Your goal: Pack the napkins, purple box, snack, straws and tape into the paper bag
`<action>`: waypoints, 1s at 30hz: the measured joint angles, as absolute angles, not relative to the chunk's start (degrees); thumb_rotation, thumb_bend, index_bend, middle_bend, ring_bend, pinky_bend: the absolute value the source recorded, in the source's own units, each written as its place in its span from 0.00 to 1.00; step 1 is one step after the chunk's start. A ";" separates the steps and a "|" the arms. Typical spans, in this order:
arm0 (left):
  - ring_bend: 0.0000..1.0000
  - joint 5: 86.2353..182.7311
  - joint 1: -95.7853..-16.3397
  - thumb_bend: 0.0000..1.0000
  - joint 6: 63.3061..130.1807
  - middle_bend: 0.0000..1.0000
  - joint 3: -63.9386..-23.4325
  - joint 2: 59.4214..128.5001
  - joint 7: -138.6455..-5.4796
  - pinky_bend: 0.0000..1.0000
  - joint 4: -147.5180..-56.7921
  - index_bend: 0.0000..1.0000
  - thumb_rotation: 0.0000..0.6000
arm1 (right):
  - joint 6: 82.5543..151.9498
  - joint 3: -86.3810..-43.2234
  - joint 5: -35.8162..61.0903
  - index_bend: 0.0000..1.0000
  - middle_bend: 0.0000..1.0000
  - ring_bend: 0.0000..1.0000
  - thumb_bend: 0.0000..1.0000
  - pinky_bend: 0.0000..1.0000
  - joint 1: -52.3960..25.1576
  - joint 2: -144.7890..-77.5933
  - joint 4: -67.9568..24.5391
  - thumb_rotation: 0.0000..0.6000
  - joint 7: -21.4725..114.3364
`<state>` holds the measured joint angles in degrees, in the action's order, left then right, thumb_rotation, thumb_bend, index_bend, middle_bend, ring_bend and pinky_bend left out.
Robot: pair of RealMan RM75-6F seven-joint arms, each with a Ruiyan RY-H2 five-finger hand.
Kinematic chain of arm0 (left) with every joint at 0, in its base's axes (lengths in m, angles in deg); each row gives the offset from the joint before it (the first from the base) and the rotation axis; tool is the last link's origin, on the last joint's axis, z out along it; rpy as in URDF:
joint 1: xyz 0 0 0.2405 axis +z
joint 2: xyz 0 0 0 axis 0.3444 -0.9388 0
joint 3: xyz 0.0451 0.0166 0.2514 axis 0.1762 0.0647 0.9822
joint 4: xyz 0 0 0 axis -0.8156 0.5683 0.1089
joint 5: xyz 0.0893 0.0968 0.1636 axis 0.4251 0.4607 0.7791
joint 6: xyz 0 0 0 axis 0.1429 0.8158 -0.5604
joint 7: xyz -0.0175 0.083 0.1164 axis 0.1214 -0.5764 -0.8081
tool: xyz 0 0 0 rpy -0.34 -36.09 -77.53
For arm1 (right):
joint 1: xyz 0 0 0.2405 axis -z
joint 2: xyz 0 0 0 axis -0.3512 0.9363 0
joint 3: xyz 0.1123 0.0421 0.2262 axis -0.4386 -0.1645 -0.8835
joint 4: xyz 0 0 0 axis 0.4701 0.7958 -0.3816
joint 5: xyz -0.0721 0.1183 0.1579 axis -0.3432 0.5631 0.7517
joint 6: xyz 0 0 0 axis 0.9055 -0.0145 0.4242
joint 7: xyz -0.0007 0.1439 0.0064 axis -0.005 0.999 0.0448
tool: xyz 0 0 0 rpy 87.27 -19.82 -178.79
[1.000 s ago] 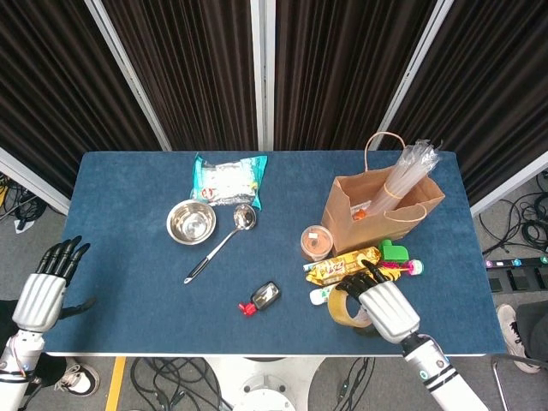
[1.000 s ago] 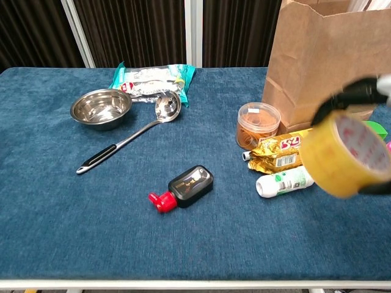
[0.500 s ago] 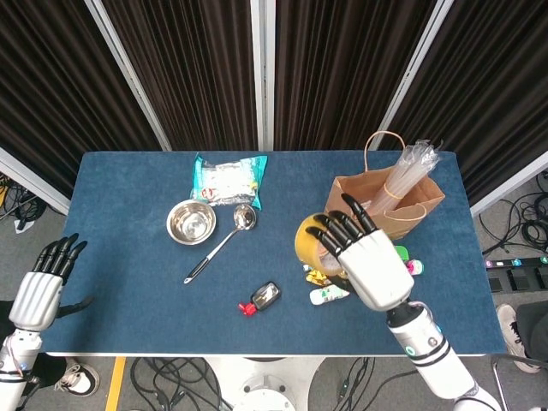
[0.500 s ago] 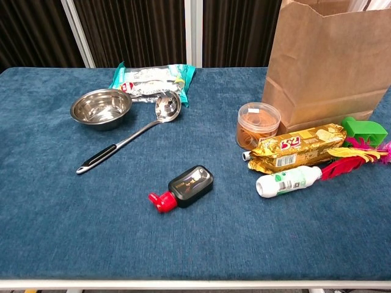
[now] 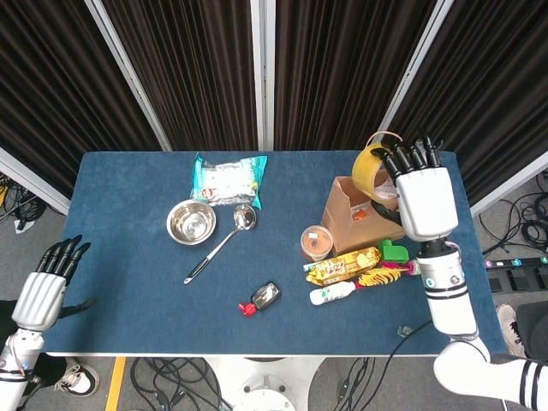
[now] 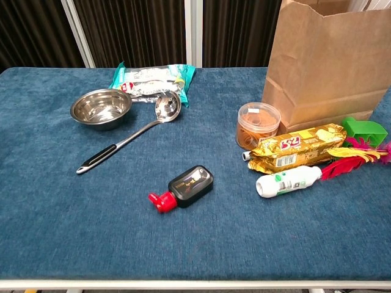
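Tape (image 5: 373, 167) gripped in right robot hand (image 5: 424, 199) above paper bag (image 5: 355, 224)

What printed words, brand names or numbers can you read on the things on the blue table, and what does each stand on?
"52", roughly, in red: gold foil snack packet; partly legible only.
Green print on the small white bottle: too small to read.
Print on the teal-edged napkin pack: blurred.
Brown paper bag: no print visible.

Brown paper bag (image 6: 327, 61); yellow tape (image 5: 372, 171); gold snack (image 6: 293, 148); teal-white napkins (image 6: 153, 78); blue table (image 6: 73, 220).
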<state>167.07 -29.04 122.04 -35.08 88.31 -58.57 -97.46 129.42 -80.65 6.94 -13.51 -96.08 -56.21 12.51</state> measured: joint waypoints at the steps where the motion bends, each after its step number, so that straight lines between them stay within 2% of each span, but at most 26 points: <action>1: 0.00 167.14 -29.06 0.16 121.97 0.01 -35.00 88.42 -58.70 0.11 -97.43 0.06 1.00 | 129.30 -80.50 7.21 0.34 0.41 0.24 0.11 0.10 -13.65 -96.69 -54.72 1.00 13.82; 6: 0.00 166.84 -29.06 0.16 121.65 0.01 -35.01 88.39 -58.84 0.11 -97.36 0.06 1.00 | 128.28 -78.46 8.40 0.34 0.41 0.23 0.10 0.10 -14.15 -99.96 -49.36 1.00 19.08; 11: 0.00 167.02 -29.07 0.16 121.58 0.01 -34.83 88.27 -58.76 0.11 -97.32 0.06 1.00 | 127.04 -77.12 8.96 0.33 0.39 0.23 0.02 0.10 -13.89 -100.45 -48.47 1.00 22.61; 14: 0.00 167.26 -29.10 0.16 121.63 0.01 -34.69 88.37 -58.87 0.11 -97.32 0.06 1.00 | 126.21 -76.49 8.65 0.26 0.33 0.15 0.00 0.04 -13.81 -100.07 -47.97 1.00 24.34; 16: 0.00 167.35 -28.91 0.16 121.88 0.01 -34.53 88.41 -58.96 0.11 -97.27 0.06 1.00 | 125.72 -76.15 8.18 0.19 0.25 0.06 0.00 0.00 -13.77 -99.53 -47.84 1.00 25.07; 18: 0.00 167.28 -28.83 0.15 121.92 0.01 -34.55 88.50 -58.95 0.11 -97.13 0.06 1.00 | 125.33 -75.93 7.71 0.14 0.18 0.01 0.00 0.00 -13.75 -99.00 -47.75 1.00 26.06; 21: 0.00 167.14 -28.88 0.15 121.82 0.01 -34.65 88.52 -58.95 0.11 -97.09 0.06 1.00 | 125.16 -75.88 7.18 0.09 0.13 0.00 0.00 0.00 -13.71 -98.31 -47.77 1.00 27.46; 30: 0.00 167.01 -28.95 0.16 121.87 0.01 -34.85 88.37 -59.12 0.11 -97.34 0.06 1.00 | 126.29 -76.24 5.99 0.05 0.10 0.00 0.00 0.00 -13.77 -97.36 -48.05 1.00 29.17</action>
